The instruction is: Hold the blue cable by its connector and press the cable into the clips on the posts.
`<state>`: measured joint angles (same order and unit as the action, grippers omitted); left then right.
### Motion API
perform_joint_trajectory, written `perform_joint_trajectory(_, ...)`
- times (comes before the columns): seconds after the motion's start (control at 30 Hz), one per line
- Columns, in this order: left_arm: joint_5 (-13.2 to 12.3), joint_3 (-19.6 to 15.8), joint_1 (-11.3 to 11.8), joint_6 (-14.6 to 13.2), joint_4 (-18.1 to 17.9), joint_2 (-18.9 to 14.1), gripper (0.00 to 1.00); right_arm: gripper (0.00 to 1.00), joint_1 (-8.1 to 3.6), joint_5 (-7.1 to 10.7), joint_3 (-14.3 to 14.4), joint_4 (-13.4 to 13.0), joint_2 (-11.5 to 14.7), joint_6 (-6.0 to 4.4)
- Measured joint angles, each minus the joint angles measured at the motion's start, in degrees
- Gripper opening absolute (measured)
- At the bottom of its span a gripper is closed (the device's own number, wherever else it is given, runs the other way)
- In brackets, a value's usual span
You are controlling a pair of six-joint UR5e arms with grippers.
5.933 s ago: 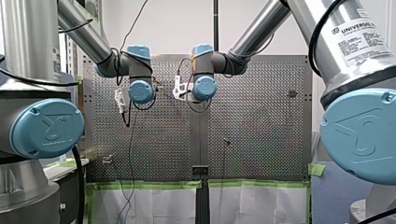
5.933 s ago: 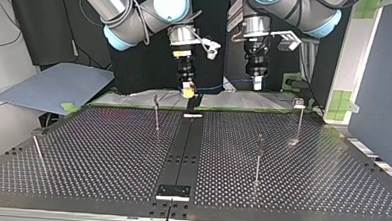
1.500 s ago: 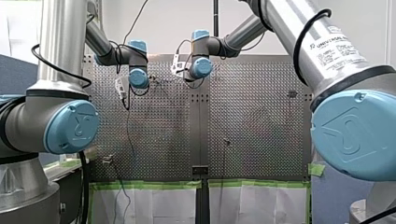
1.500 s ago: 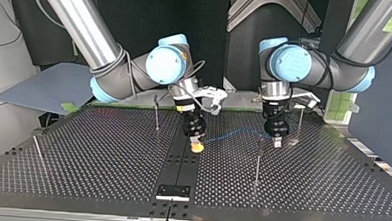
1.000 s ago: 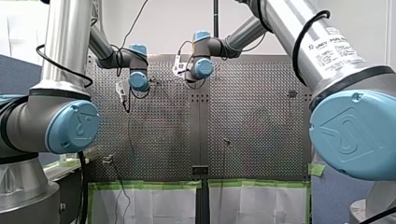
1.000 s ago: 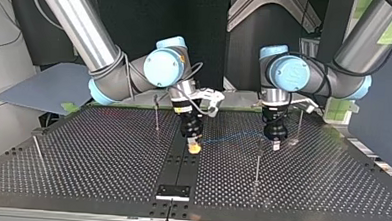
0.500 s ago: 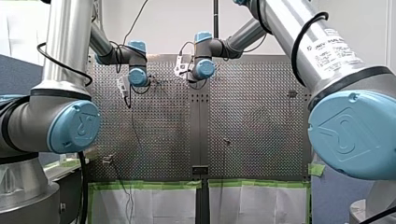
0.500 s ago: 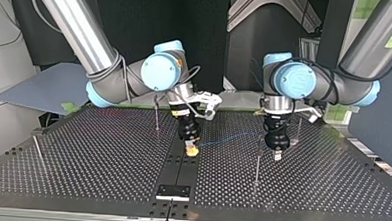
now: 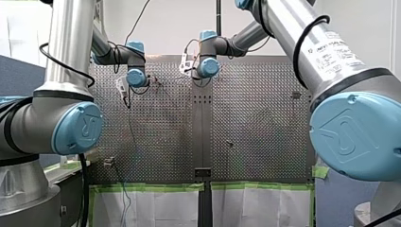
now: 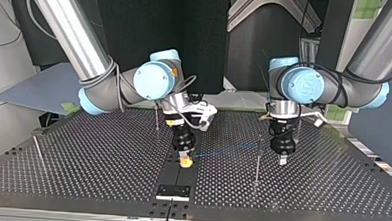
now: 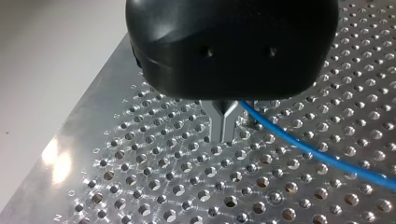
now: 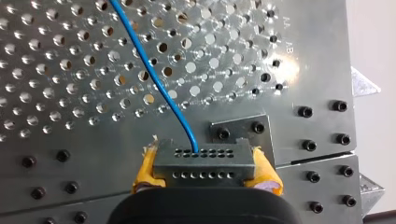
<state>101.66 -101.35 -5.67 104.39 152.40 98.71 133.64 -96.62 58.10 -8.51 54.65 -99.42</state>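
Metal and drilled all over, the surface [image 10: 91, 181] carries the whole job, and by my reckoning the pressing-in has not begun. The right arm [image 10: 100, 84] comes in at the top view's left and the left arm [image 10: 355, 85] at its right, both bent low over the middle.

Three thin posts stand out there:
- an outer post [image 10: 37, 153] at that view's left edge
- a far post [image 10: 156, 121] just left of the centre strip
- a near post [image 10: 257, 163] right of it, close by the left arm's wrist

The right pincer [image 10: 185, 161] is clamped on the grey connector [image 12: 201, 162], with its yellow pads [image 12: 145, 169] squeezing either end. The left pincer [image 11: 224, 125] has its metal fingers pressed together. The blue cable [image 11: 299, 145] comes out right at their side, so I judge it pinched there. It runs through the air from one pincer to the other, clear of the surface.

So the hold on the connector is done and the cable is drawn out. Seating it in the clips is all left.

The cable crosses the near post below its tip, but I cannot tell whether it passes in front or behind, or touches it. The clips themselves are too small to make out. From the front view both pincers are hidden behind the wrist joints.
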Motion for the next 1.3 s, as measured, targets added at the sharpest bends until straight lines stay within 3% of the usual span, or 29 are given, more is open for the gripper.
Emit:
perform_joint_trajectory(0.4,-1.42,0.42,2.33,1.64,0.12,0.90,0.00,0.00,-0.23,0.26,-0.49,0.25,-0.69,0.58)
perform_joint_trajectory(0.6,-1.44,0.47,2.63,0.22,-0.56,0.94,0.00,0.00,-0.01,0.43,-0.48,0.40,-0.72,0.72)
perform_joint_trajectory(0.67,-1.35,0.47,2.56,-0.66,-1.04,0.94,0.23,0.00,0.06,0.44,-0.50,0.53,-0.72,0.79)
perform_joint_trajectory(0.8,-0.23,0.46,2.27,-1.47,-1.56,0.93,0.23,0.00,0.14,0.46,-0.53,0.85,-0.72,0.92)
perform_joint_trajectory(1.0,0.80,0.47,2.01,0.44,-1.12,0.91,0.25,0.00,0.19,0.46,-0.50,1.19,-0.74,1.11)
perform_joint_trajectory(1.03,0.63,0.47,1.96,0.90,-1.00,0.91,0.31,0.00,0.21,0.46,-0.49,1.24,-0.74,1.12)
perform_joint_trajectory(1.07,0.61,0.47,1.94,1.12,-0.92,0.91,0.51,0.00,0.22,0.46,-0.49,1.28,-0.75,1.12)
perform_joint_trajectory(1.1,0.64,0.47,1.93,1.18,-0.85,0.91,0.51,0.00,0.22,0.46,-0.49,1.34,-0.75,1.13)
perform_joint_trajectory(1.13,0.65,0.48,1.93,1.07,-0.80,0.91,0.59,0.00,0.22,0.46,-0.48,1.38,-0.75,1.14)
perform_joint_trajectory(1.17,0.62,0.48,1.93,0.87,-0.75,0.90,0.88,0.00,0.22,0.46,-0.48,1.41,-0.75,1.14)
perform_joint_trajectory(1.2,0.62,0.48,1.91,0.60,-0.65,0.90,0.88,0.00,0.23,0.46,-0.48,1.45,-0.75,1.14)
perform_joint_trajectory(1.23,0.72,0.47,1.88,0.14,-0.38,0.90,1.00,0.00,0.23,0.46,-0.48,1.48,-0.74,1.14)
perform_joint_trajectory(1.3,1.20,0.47,1.82,-0.69,0.29,0.89,1.00,0.00,0.24,0.45,-0.48,1.55,-0.74,1.14)
